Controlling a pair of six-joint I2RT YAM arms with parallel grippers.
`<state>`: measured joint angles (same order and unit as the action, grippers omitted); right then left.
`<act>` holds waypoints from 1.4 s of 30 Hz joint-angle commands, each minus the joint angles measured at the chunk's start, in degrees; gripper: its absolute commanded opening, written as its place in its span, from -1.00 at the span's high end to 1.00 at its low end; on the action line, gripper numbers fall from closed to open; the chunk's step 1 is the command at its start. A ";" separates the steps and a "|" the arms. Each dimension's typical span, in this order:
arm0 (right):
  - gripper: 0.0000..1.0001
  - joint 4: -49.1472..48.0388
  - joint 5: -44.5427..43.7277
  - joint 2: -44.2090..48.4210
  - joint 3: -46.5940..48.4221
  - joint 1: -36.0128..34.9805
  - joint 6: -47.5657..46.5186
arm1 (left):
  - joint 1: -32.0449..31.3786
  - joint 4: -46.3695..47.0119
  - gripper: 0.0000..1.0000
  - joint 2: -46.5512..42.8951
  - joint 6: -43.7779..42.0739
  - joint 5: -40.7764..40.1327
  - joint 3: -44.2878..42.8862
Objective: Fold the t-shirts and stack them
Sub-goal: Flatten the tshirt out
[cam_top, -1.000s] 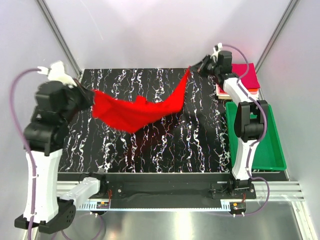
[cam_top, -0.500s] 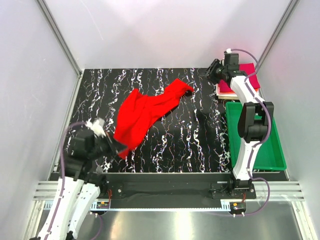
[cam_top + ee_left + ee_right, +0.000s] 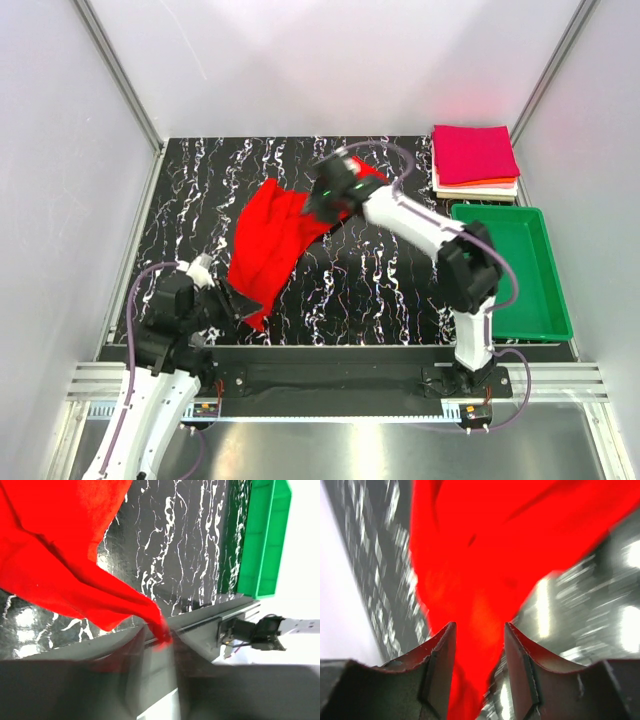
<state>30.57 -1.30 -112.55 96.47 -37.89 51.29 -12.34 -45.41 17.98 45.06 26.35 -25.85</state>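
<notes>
The right hand [image 3: 479, 627], released, has swung from two o'clock over the bright red cloth t-shirt [image 3: 270, 235]. The left hand [image 3: 162, 641] releases its seven o'clock corner, so flattening likely follows.

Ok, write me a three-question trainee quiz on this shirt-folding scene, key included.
1. True or false: the right gripper is open over the red t-shirt.
2. Which pinches the shirt's near corner? A) left gripper B) right gripper C) neither
3. Fill in: the top shirt of the folded stack is ____.
Key: 1 true; 2 C; 3 magenta.
</notes>
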 commanded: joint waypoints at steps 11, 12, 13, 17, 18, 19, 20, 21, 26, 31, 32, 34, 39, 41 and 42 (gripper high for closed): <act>0.08 -3.14 -5.03 -13.38 6.45 -16.77 17.44 | -0.14 -6.98 -0.26 5.31 -13.33 -29.15 -28.56; 0.10 -3.58 -4.42 -13.92 6.72 -17.30 17.70 | -0.14 -6.89 -0.27 5.92 -13.85 -29.68 -28.73; 0.10 -4.11 -3.98 -14.44 6.72 -17.57 18.05 | -0.14 -6.71 -0.26 6.28 -13.94 -30.21 -28.39; 0.14 -6.66 -2.21 -15.77 6.28 -19.06 19.99 | -0.14 -6.36 -0.26 7.07 -13.77 -29.87 -26.63; 0.14 -6.92 -2.30 -15.85 5.93 -19.50 19.99 | -0.14 -6.10 -0.26 6.72 -13.60 -29.52 -26.10; 0.14 -7.97 -2.30 -15.86 5.84 -19.85 19.90 | -0.23 -5.75 -0.26 6.72 -13.42 -29.16 -25.40; 0.15 -8.07 -2.39 -16.03 5.67 -20.20 19.56 | -0.14 -5.74 -0.26 6.63 -13.50 -29.07 -25.13; 0.14 -8.41 -2.56 -16.12 5.40 -20.29 19.47 | -0.14 -5.66 -0.26 6.46 -13.51 -29.07 -24.87; 0.15 -10.70 -2.75 -16.73 4.96 -20.91 16.40 | -0.14 -5.22 -0.26 6.63 -14.03 -29.34 -24.08; 0.15 -10.44 -6.69 -17.44 4.18 -20.39 15.60 | -0.14 -3.99 -0.26 7.07 -13.33 -26.62 -22.76; 0.16 -10.44 -7.48 -16.13 3.65 -19.51 14.73 | -0.23 -3.81 -0.25 7.16 -13.33 -25.22 -22.67; 0.17 -10.53 -8.10 -14.20 1.80 -15.32 13.93 | -0.23 -2.85 -0.25 7.16 -12.63 -21.28 -21.27; 0.17 -10.53 -3.64 -10.76 6.08 -7.39 2.34 | -0.14 1.10 -0.24 6.81 -8.59 -14.67 -14.43; 0.17 -10.53 -1.35 -11.37 7.68 -5.02 -0.82 | -0.14 3.04 -0.24 7.24 -7.62 -12.29 -13.88; 0.18 -10.44 -1.25 -11.72 8.82 -4.39 -1.45 | -0.14 3.48 -0.24 7.51 -7.44 -12.03 -13.62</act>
<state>21.30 -3.99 -129.01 100.51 -44.91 57.04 -12.34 -47.92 24.82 35.44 8.64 -40.01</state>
